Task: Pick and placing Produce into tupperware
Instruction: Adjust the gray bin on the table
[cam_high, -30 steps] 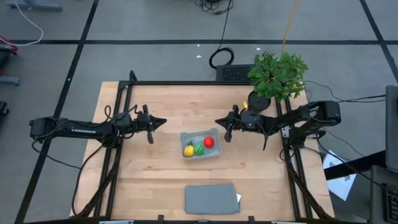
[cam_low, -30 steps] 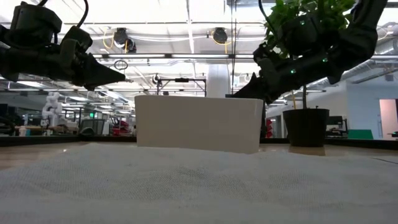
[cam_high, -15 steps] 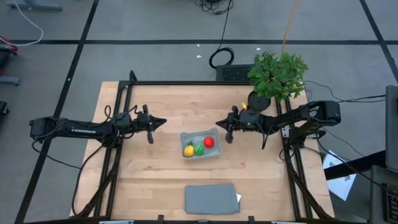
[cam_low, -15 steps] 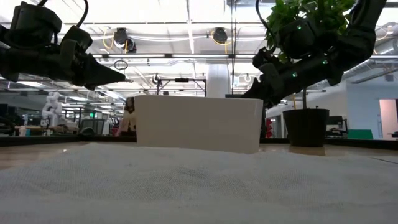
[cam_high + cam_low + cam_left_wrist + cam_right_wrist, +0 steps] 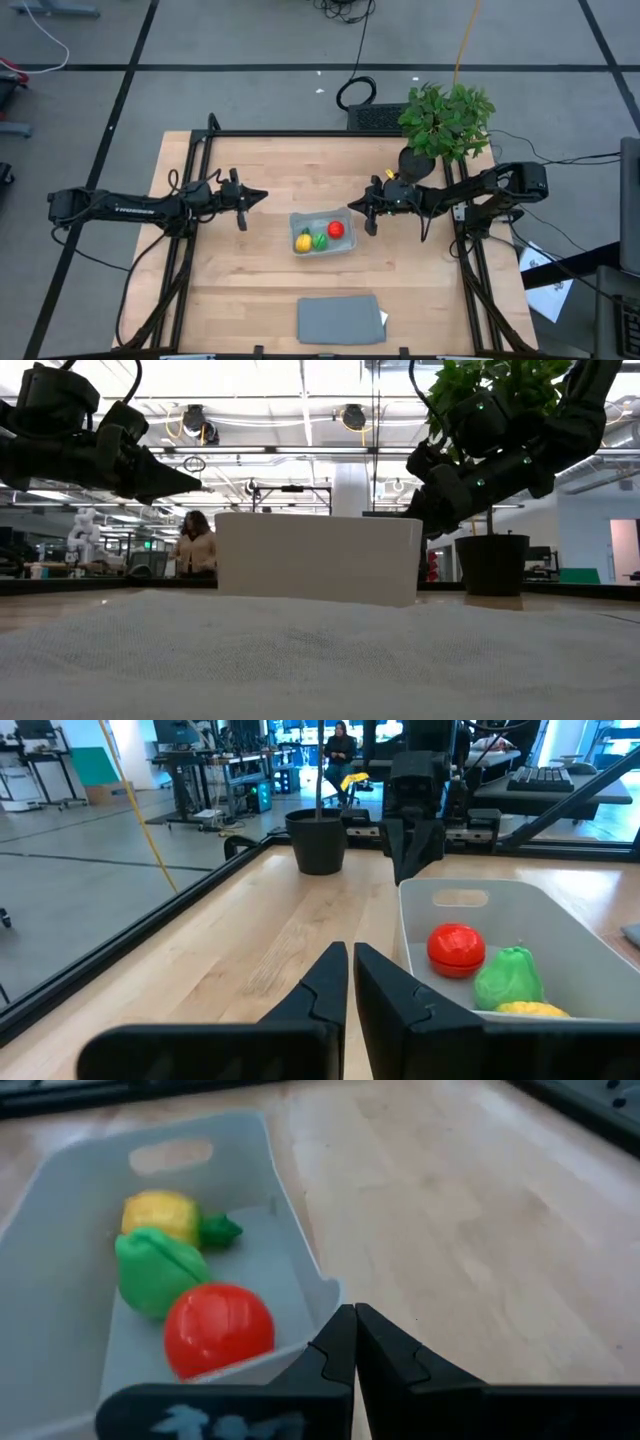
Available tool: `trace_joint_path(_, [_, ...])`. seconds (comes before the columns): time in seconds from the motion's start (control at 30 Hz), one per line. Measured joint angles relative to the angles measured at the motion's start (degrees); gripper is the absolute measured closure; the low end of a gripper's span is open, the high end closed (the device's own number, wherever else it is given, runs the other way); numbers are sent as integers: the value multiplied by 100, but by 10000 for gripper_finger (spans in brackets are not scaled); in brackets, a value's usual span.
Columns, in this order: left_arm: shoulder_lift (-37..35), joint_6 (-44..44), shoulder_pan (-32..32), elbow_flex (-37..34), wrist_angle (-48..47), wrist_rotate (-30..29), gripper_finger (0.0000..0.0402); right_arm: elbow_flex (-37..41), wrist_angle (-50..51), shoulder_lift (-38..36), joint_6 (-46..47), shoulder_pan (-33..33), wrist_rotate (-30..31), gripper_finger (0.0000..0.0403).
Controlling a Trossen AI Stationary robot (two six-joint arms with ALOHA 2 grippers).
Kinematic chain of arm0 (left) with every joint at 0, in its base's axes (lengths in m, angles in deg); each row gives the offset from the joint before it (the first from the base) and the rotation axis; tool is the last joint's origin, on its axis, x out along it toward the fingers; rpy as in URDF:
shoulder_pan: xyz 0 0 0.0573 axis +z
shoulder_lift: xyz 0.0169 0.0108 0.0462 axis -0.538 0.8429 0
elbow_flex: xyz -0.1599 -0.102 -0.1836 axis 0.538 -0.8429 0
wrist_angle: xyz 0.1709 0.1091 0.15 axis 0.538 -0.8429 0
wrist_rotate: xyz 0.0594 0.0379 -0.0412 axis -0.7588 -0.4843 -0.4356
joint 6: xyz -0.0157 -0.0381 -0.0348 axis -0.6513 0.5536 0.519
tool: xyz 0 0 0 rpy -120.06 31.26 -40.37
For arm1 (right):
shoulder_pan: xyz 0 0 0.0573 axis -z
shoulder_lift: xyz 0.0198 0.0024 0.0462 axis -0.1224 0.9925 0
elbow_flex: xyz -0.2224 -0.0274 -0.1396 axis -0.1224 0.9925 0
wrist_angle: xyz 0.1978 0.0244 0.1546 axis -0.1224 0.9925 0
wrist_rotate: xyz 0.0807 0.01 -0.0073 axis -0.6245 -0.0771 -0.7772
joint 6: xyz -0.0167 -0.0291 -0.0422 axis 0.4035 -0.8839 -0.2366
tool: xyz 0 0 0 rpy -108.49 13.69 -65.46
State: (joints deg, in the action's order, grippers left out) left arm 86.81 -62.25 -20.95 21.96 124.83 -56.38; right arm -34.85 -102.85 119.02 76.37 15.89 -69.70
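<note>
The tupperware (image 5: 322, 232) is a greyish translucent box standing at the table's middle. On its floor lie a red round piece (image 5: 336, 228), a green piece (image 5: 320, 240) and a yellow piece (image 5: 303, 241). My left gripper (image 5: 262, 196) hovers shut to the box's left, pointing level at it (image 5: 350, 975). My right gripper (image 5: 352, 206) is shut and slants down just off the box's far right corner (image 5: 353, 1342). The right wrist view shows the red (image 5: 218, 1328), green (image 5: 160, 1268) and yellow (image 5: 160, 1213) produce inside.
A flat grey cloth (image 5: 340, 319) lies near the table's front edge. A potted plant (image 5: 445, 120) stands at the far right corner, behind my right arm. Bare wood shows left and right of the box. A person (image 5: 193, 545) stands in the room beyond.
My right gripper has tipped its fingertips downward and a little toward the table's near edge, closer to the box's far right corner, and has stayed shut. The produce and the box have not moved. A person has walked into the low view's background.
</note>
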Motion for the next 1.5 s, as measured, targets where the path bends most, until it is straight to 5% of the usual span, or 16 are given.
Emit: trace_joint_path(1.5, [1, 22, -2, 0, 0, 4, 376, 11, -158, -8, 178, -316, 39, 403])
